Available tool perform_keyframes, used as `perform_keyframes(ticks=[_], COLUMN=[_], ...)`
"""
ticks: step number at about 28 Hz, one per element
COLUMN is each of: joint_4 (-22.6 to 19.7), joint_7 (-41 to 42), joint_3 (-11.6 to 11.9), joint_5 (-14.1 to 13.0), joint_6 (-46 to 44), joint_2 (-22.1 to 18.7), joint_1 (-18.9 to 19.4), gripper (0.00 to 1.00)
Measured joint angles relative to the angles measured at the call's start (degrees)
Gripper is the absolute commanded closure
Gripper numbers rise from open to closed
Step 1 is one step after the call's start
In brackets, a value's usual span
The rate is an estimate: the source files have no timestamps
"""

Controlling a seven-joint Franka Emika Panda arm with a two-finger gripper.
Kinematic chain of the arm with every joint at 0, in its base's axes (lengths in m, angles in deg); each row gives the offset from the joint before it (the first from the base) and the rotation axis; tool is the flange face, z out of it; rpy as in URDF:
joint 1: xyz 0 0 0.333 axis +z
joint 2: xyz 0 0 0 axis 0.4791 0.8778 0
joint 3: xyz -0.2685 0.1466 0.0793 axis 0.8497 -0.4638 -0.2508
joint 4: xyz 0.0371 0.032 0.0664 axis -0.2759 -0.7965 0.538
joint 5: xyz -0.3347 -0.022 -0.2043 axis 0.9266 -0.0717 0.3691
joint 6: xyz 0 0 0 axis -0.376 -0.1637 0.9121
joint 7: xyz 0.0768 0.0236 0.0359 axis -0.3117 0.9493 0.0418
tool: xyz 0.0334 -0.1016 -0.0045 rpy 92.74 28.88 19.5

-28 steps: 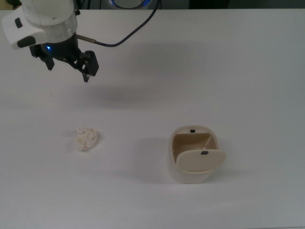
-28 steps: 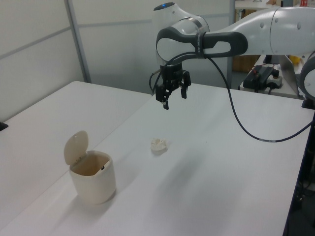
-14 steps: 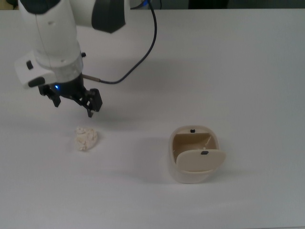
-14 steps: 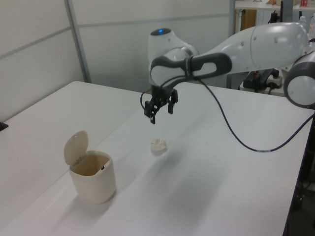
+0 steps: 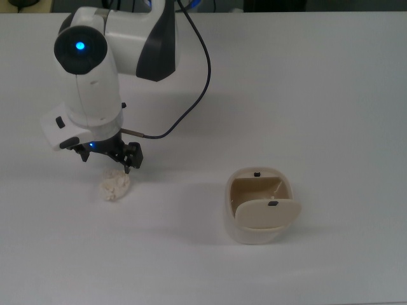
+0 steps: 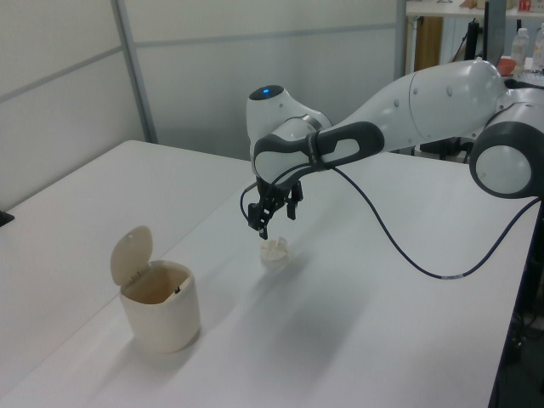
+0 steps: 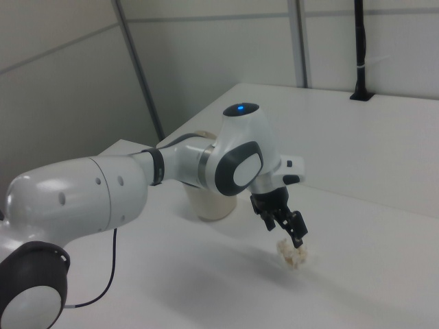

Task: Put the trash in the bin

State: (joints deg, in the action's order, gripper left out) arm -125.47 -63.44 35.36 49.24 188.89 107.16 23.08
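The white arm (image 6: 408, 110) is bent low over the white counter (image 5: 331, 95), with the tool (image 5: 108, 160) hanging just above the trash (image 5: 115, 185), a small lumpy wad of off-white paper. In the top view the black fingers (image 5: 133, 157) sit right at the wad's upper edge, spread apart with nothing between them. In the left view the tool (image 6: 274, 217) comes down at a slant, and its lowest fingertip looks to be right at the top of the trash (image 6: 274, 251). I cannot say for sure from here whether it touches the paper or stops just short. The right view shows the same thing from the other side: the tool (image 7: 291, 234) is angled down toward the trash (image 7: 293, 254), with the wad lying on the counter beneath it, not lifted.

The bin (image 5: 257, 204) stands well apart from the wad, off toward the top view's right. It is a small cream tub with rounded corners, tan inside, and its flap lid (image 6: 132, 253) is swung up, leaving the mouth uncovered. In the left view the bin (image 6: 161, 308) sits nearer the camera than the trash. In the right view it is mostly hidden behind the arm.

A dark cable (image 5: 191, 95) loops from the arm down to the wrist, where a small blue light (image 5: 92, 145) glows.
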Motion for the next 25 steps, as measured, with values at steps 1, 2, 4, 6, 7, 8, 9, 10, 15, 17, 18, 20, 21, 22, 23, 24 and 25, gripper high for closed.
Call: perform_keyframes(ticks=[1,2,4,6,7,8,9,10,15,17,18,20,21,22,23,24,25], joint_4=[-0.07,-0.14,-0.38,-0.51,-0.53,-0.53,-0.54,-0.54,-0.54,-0.54,-0.54,-0.54,-0.54,-0.54,-0.54,-0.54,-0.54], joint_7=[0.0,0.0,-0.05,-0.38,-0.71,-1.29,-1.53,-1.82,-2.5,-2.53,-2.53,-2.55,-2.55,-2.55,-2.56,-2.57,-2.59], joint_3=[0.0,-0.01,-0.03,-0.04,-0.04,-0.04,-0.04,-0.04,-0.04,-0.04,-0.04,-0.04,-0.04,-0.04,-0.04,-0.04,-0.04], joint_5=[0.4,0.7,1.33,2.02,2.39,2.9,3.14,3.38,3.99,4.19,4.26,4.32,4.41,4.68,5.04,5.33,5.67], joint_6=[0.36,0.82,2.1,2.99,3.48,4.01,4.26,4.45,4.71,4.71,4.71,4.78,4.8,4.82,4.83,4.83,4.83], joint_2=[0.36,0.78,1.83,2.66,3.05,3.5,3.74,3.95,4.57,4.71,4.79,5.0,5.09,5.17,5.24,5.3,5.37], joint_1=[0.02,0.07,0.35,0.68,0.83,1.0,1.09,1.17,1.34,1.34,1.34,1.34,1.34,1.34,1.34,1.34,1.34], gripper=[0.0,0.0,0.0,0.0,0.0,0.0,0.0,0.0,0.0,0.05,0.09,0.23,0.31,0.4,0.5,0.61,0.79])
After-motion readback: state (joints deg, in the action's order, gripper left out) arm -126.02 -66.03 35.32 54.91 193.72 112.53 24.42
